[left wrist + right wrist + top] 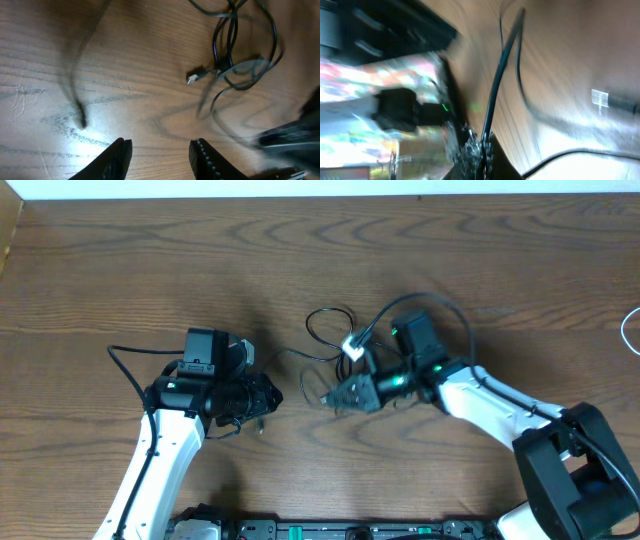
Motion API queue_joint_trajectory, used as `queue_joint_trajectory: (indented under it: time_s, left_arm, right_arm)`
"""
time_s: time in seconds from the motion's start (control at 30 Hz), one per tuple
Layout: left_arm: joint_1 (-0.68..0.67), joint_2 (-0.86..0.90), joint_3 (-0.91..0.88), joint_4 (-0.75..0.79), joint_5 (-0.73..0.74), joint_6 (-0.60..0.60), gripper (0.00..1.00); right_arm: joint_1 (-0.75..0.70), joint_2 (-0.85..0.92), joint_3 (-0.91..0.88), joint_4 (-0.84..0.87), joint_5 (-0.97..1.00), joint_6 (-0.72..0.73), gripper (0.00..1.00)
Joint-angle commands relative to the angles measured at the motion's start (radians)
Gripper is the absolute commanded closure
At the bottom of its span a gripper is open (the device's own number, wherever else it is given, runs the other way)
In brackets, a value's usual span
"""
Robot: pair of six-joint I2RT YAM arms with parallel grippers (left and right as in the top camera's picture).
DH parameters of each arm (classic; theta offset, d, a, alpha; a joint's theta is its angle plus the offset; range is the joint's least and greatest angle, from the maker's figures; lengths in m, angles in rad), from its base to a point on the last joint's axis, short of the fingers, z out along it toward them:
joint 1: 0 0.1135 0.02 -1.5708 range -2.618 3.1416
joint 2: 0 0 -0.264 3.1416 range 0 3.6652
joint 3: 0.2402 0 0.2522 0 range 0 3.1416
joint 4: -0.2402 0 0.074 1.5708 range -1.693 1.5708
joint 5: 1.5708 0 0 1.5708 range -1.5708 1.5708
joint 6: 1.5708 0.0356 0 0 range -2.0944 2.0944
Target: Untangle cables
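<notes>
The cables lie at the table's middle as thin black loops with a small white plug among them. My right gripper is just below the loops, shut on a black cable that runs up out of its jaws. My left gripper stands to the left of the tangle, apart from it. In the left wrist view it is open over bare wood with nothing between its fingers. The black loops and a small plug end lie ahead of it to the right, and a blurred cord end lies ahead to the left.
A thin white cord curves at the table's right edge. The thick black cable of the left arm arcs beside its wrist. A plug's metal end shows on a cable in the right wrist view. The wooden table stretches back to a pale wall.
</notes>
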Motion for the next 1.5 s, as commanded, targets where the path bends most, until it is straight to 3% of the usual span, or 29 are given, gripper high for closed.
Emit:
queue_joint_trajectory:
  time_s: [0.0, 0.2, 0.37, 0.53, 0.87, 1.07, 1.47]
  left_arm:
    - [0.002, 0.002, 0.008, -0.001, -0.010, 0.006, 0.58]
    - [0.002, 0.002, 0.008, 0.002, -0.010, 0.006, 0.57]
    - [0.002, 0.002, 0.008, 0.004, -0.010, 0.006, 0.57]
    - [0.002, 0.002, 0.008, 0.002, -0.010, 0.006, 0.57]
    - [0.002, 0.002, 0.008, -0.003, -0.010, 0.006, 0.57]
    - [0.002, 0.002, 0.008, -0.005, -0.010, 0.006, 0.57]
    - [0.002, 0.008, 0.008, -0.004, -0.010, 0.006, 0.57]
  right_arm:
    - [0.051, 0.006, -0.001, -0.154, 0.200, -0.134, 0.99]
    - [0.080, 0.006, -0.001, -0.496, 0.535, -0.164, 0.99]
    - [0.035, 0.004, 0.003, -0.655, 1.062, 0.091, 0.99]
    - [-0.025, -0.019, 0.074, -0.718, 1.314, 0.164, 0.99]
    - [-0.053, -0.180, 0.473, -0.763, 1.743, 0.159, 0.99]
    - [-0.049, -0.300, 0.637, -0.586, 1.765, 0.059, 0.99]
    - [-0.049, -0.443, 0.647, -0.281, 1.334, -0.058, 0.99]
